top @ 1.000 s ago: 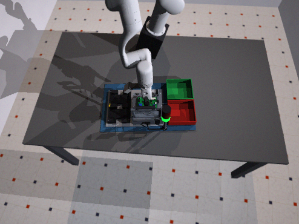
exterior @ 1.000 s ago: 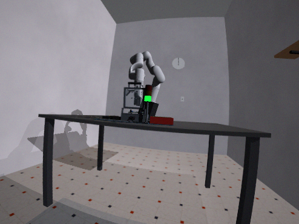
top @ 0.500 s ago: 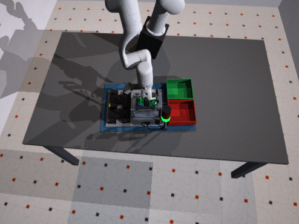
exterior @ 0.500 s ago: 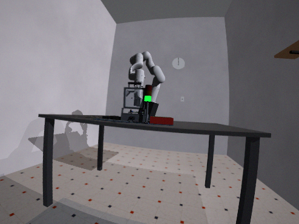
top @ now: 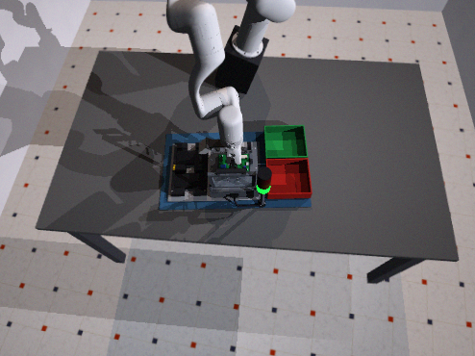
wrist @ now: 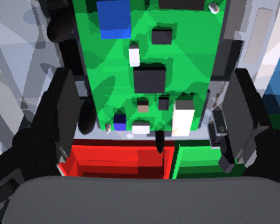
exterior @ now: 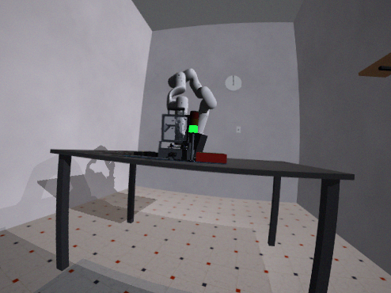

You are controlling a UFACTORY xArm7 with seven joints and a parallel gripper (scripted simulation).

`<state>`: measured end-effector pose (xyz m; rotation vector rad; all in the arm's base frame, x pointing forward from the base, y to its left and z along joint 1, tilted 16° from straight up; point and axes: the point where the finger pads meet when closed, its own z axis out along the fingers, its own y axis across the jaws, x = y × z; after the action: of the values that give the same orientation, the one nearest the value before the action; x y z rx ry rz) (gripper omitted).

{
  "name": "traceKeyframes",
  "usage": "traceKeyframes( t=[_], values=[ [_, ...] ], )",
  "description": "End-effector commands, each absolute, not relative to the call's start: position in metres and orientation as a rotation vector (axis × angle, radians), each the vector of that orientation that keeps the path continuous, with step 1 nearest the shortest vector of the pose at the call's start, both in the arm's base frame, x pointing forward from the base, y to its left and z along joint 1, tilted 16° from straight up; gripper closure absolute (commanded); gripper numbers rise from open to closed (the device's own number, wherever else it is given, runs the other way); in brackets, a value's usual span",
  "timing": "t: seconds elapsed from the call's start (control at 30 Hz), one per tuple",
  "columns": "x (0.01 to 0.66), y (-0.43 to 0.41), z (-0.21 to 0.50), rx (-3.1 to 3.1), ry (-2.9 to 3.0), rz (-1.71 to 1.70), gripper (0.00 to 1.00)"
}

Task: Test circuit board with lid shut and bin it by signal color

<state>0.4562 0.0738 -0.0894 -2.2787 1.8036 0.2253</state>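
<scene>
The green circuit board lies face up on the tester's plate, its white connector toward the bins. In the top view the board shows just under my wrist. My gripper is open and empty; its two dark fingers stand either side of the board's connector end, close above it. It also shows in the top view. The tester's clear lid stands open and upright. The signal tower beside the tester glows green, as the exterior view also shows.
The green bin and the red bin stand side by side right of the tester; both show past the board in the wrist view, with the red bin left of the green bin. The black tray sits left of the tester on the blue mat.
</scene>
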Motion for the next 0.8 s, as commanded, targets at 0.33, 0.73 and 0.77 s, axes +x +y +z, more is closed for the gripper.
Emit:
traceKeyframes(
  t=[0.33,0.73,0.77],
  values=[
    [0.4591,0.0758,-0.0976,-2.276,1.804,0.218,0.00],
    [0.4591,0.0758,-0.0976,-2.276,1.804,0.218,0.05],
    [0.4591,0.0758,-0.0976,-2.276,1.804,0.218,0.05]
  ],
)
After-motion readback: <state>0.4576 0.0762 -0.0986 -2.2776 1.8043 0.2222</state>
